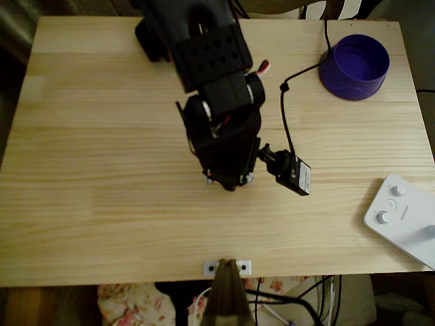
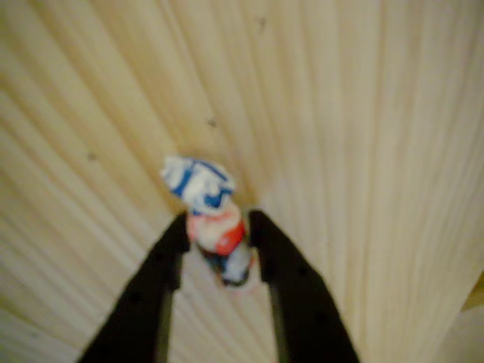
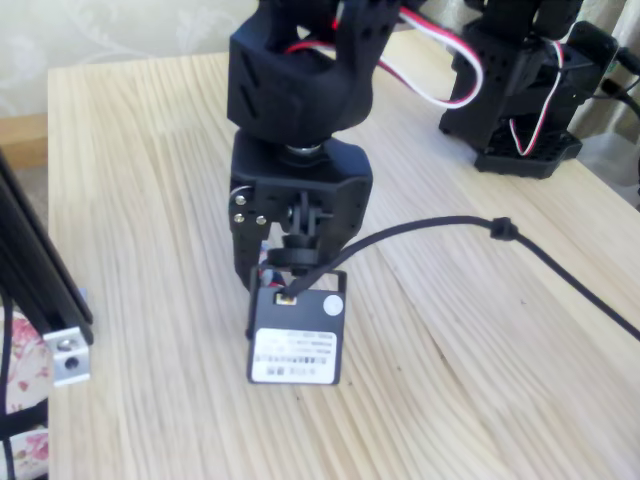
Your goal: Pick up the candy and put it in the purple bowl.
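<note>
In the wrist view the candy (image 2: 203, 185), a small sweet with a red middle and white-blue twisted ends, sits between my two black fingers. My gripper (image 2: 218, 225) is closing on it, one finger at each side of its middle. The blurred wooden table lies behind it, and I cannot tell whether the candy touches the table. In the overhead view my gripper (image 1: 229, 180) points down near the table's middle, and the arm hides the candy. The purple bowl (image 1: 353, 66) stands empty at the back right corner, far from the gripper.
A white device with round knobs (image 1: 404, 217) lies at the right front edge. The wrist camera (image 1: 293, 173) hangs beside the gripper, and its black cable (image 1: 285, 102) loops across the table toward the bowl. The arm's base (image 3: 520, 90) stands at the back.
</note>
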